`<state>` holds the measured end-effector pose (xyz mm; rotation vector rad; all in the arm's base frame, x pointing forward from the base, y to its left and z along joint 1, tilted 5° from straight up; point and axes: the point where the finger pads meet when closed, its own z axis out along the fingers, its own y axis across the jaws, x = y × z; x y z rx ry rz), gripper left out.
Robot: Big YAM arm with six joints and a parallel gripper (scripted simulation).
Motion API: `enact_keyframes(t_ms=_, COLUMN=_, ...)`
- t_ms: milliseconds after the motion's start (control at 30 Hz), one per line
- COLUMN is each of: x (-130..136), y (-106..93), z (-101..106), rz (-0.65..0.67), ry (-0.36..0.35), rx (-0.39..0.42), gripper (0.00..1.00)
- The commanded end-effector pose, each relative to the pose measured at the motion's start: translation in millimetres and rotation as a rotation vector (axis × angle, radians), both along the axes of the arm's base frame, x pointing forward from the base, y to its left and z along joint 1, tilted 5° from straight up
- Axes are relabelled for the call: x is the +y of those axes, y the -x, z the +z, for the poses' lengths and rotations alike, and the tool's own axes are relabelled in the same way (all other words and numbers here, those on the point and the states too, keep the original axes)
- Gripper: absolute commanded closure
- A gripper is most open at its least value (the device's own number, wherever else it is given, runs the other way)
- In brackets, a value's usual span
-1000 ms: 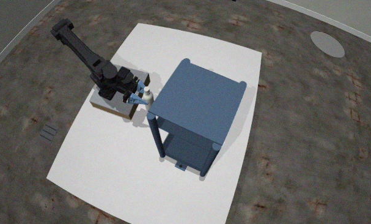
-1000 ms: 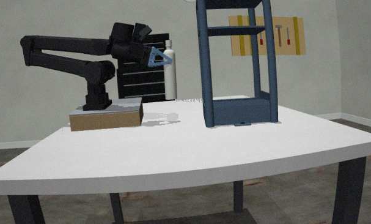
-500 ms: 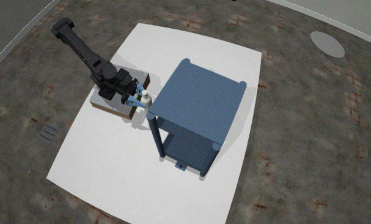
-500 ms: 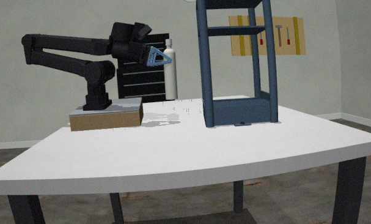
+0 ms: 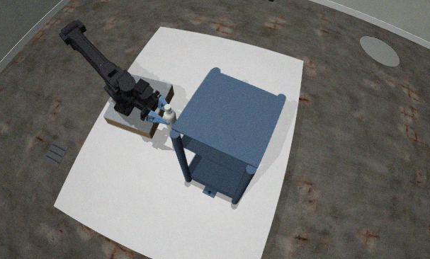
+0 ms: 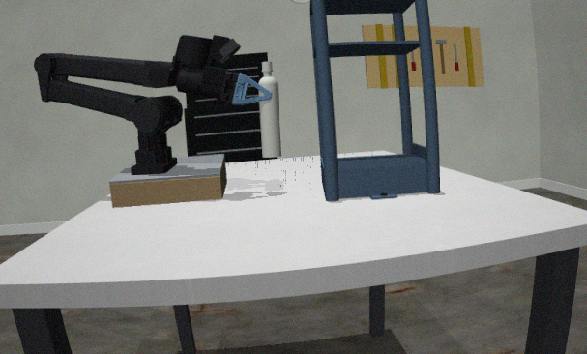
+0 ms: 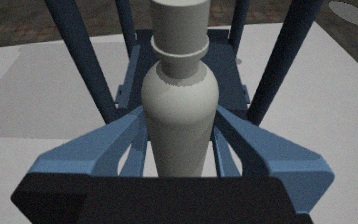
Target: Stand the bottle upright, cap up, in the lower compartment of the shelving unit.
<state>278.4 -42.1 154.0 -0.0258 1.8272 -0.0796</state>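
We are carrying the bottle upright, the gripper grasping its body; next we must lower it into the lower compartment.

The bottle base is hidden in the wrist view.

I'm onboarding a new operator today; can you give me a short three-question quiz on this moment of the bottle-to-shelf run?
1. True or false: the bottle is lying on its side on the table.
2. What is the gripper shut on?
3. Where is the bottle relative to the shelving unit? A) in the lower compartment B) outside it, beside a corner post C) on its top panel

Key: 1 false, it is upright, cap up; 2 the bottle; 3 B.
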Motion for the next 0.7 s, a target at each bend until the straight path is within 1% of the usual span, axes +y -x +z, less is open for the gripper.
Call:
enact_keyframes(t_ms=0, x=-6, y=-5.4, z=22, rz=-0.017, ry=0.014, rx=-0.051, gripper=0.74)
enact_keyframes(t_ms=133, x=-6, y=-8.7, z=25, rz=-0.014, ry=0.014, rx=-0.056, gripper=0.74)
enact_keyframes(t_ms=233, x=-5, y=-15.5, z=32, rz=-0.008, ry=0.015, rx=-0.068, gripper=0.74)
enact_keyframes(t_ms=300, x=-5, y=-15.5, z=32, rz=-0.008, ry=0.015, rx=-0.068, gripper=0.74)
enact_keyframes(t_ms=467, x=-5, y=-32.2, z=39, rz=-0.003, ry=0.015, rx=-0.081, gripper=0.74)
enact_keyframes(t_ms=667, x=-6, y=-55.8, z=41, rz=0.0, ry=0.013, rx=-0.087, gripper=0.74)
